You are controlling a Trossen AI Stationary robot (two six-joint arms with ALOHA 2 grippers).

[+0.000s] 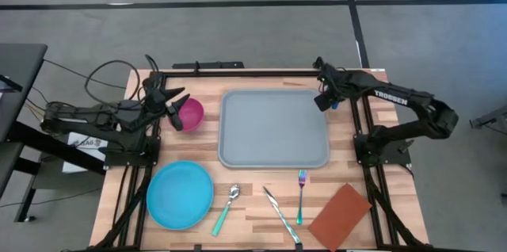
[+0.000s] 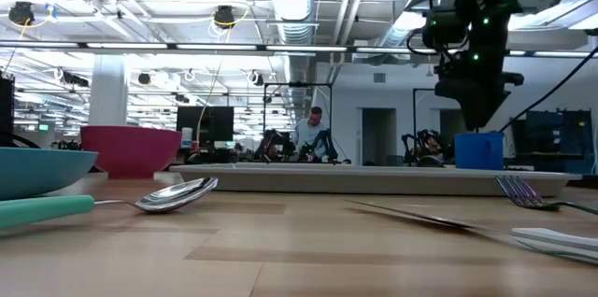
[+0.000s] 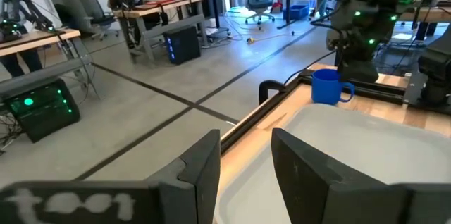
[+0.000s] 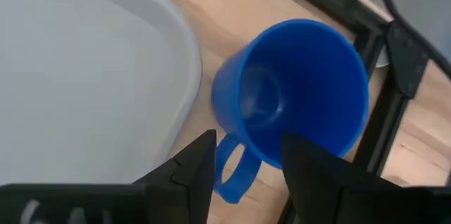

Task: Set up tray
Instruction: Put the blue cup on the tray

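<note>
the tray (image 1: 274, 128) lies flat in the middle of the table, its long side running left to right, empty. i judge it light, stiff plastic and a bit slick; the low rim is the only real place to pinch, best at the middle of a long edge so it doesn't tip. it is grey-blue, rectangular, with rounded corners and a low raised rim, wider than the plate (image 1: 180, 195) near the front left.

my right gripper (image 4: 243, 157) hangs over the cup (image 4: 296, 90), which stands just beside the tray's far right corner; the fingers are spread, straddling the cup's handle side, holding nothing. my left gripper (image 3: 243, 164) is open and empty too, waiting by the bowl (image 1: 190, 112) at the tray's left.

spoon (image 1: 225, 208), knife (image 1: 281, 214), fork (image 1: 301, 196) and napkin (image 1: 341, 216) lie along the front edge, apart from the tray.
</note>
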